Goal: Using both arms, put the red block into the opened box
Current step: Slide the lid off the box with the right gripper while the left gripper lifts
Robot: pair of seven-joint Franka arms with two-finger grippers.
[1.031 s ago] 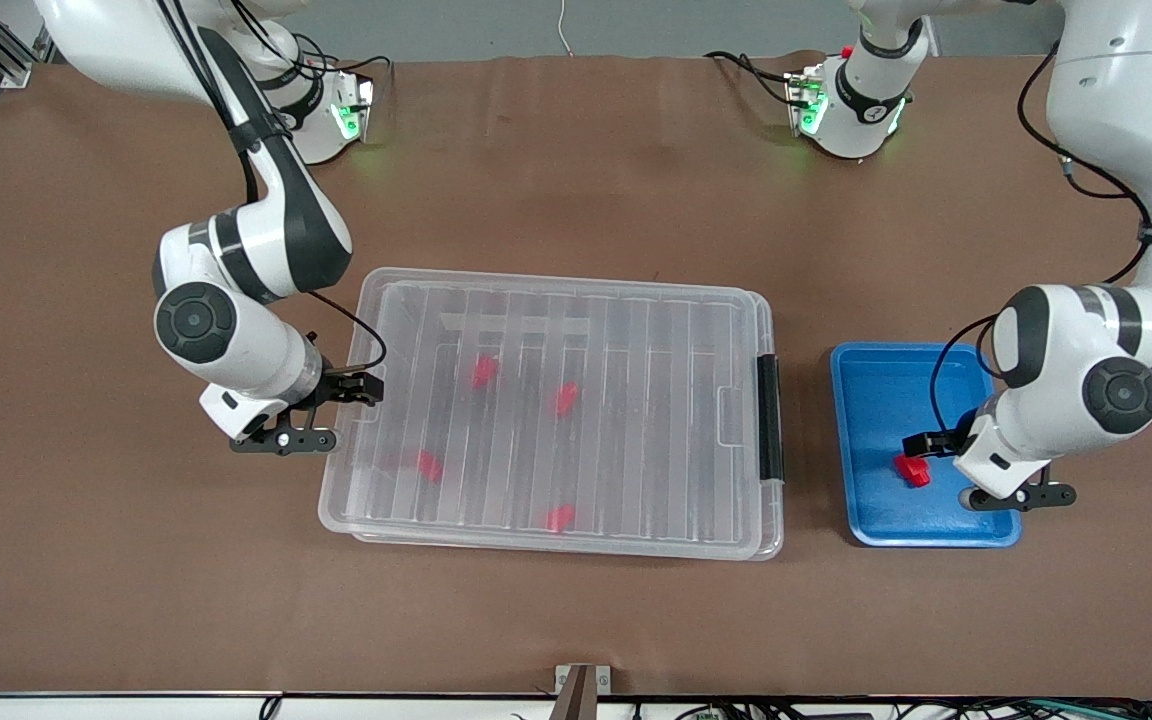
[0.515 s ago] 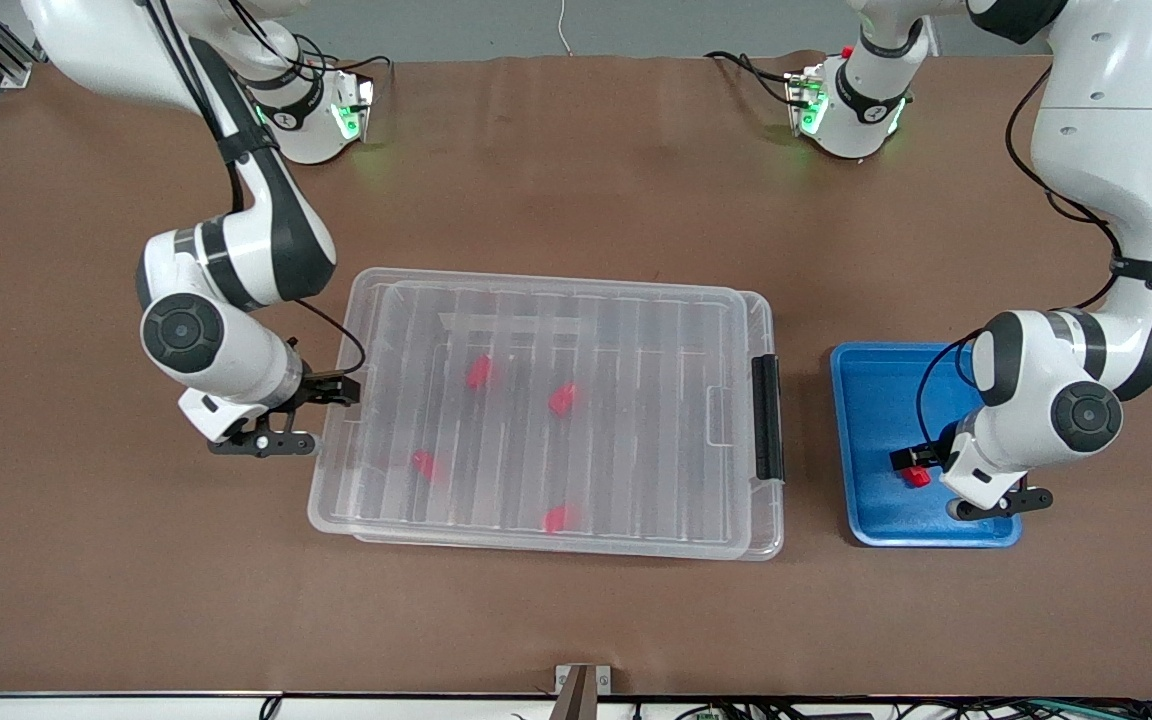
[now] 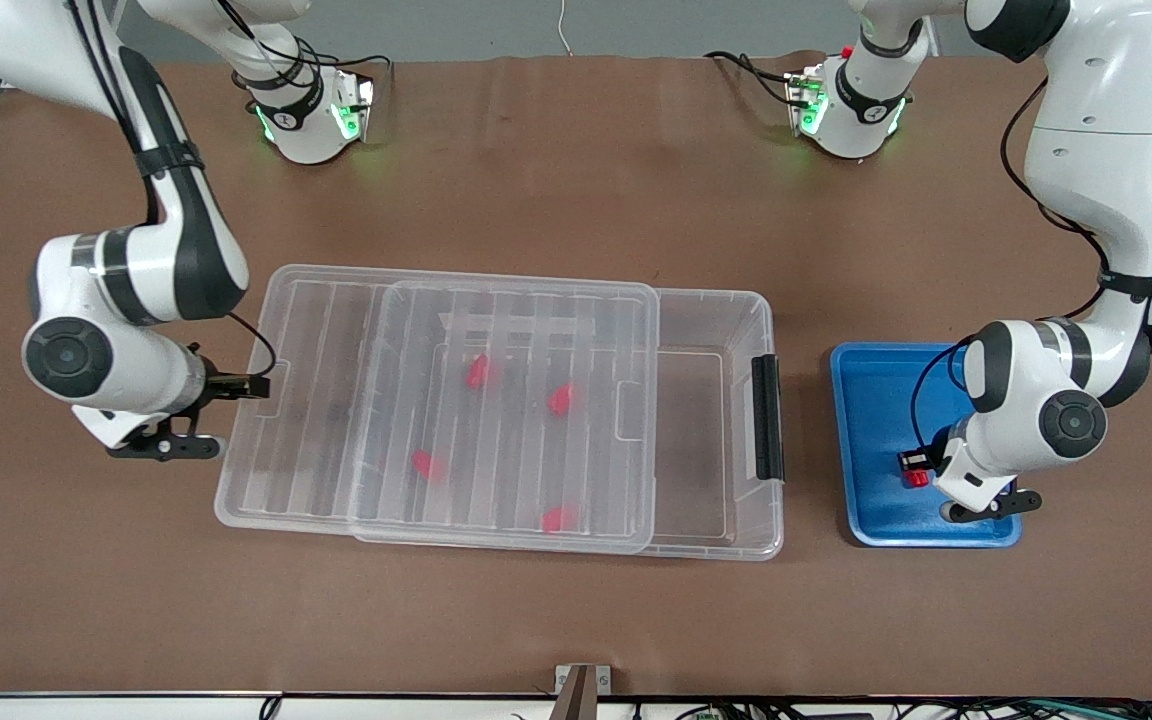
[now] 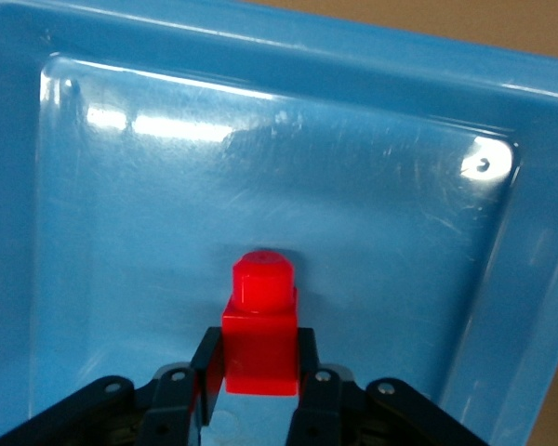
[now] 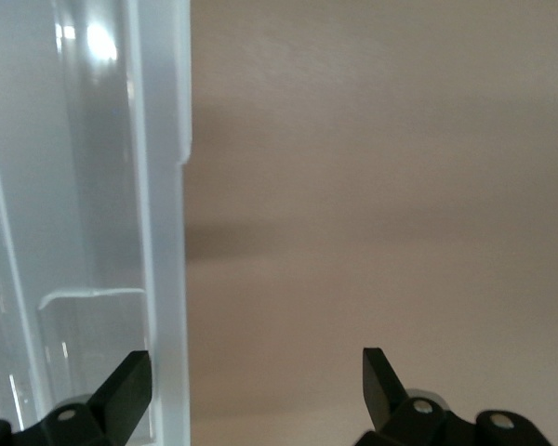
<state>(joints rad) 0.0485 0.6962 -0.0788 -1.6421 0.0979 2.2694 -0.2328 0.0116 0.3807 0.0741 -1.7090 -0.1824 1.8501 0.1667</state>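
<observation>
The red block (image 4: 260,321) stands on the blue tray (image 4: 418,214), and my left gripper (image 4: 258,373) is shut on its lower part. From the front, that gripper (image 3: 914,468) is low over the tray with the block (image 3: 919,479) between its fingers. The clear box (image 3: 768,320) lies mid-table. Its ribbed lid (image 3: 316,400) sits slid toward the right arm's end, leaving the end with the black latch (image 3: 765,415) uncovered. My right gripper (image 3: 234,415) is open, straddling the lid's short edge (image 5: 163,232), one finger over the lid, the other over bare table.
Several small red pieces (image 3: 478,372) lie in the box under the lid. The blue tray (image 3: 871,400) sits beside the box's latch end, toward the left arm's end. Brown table (image 3: 576,160) surrounds both containers.
My right gripper moved toward the right arm's end, dragging the lid with it and uncovering the box's latch end. My left gripper lowered and closed on the red block.
</observation>
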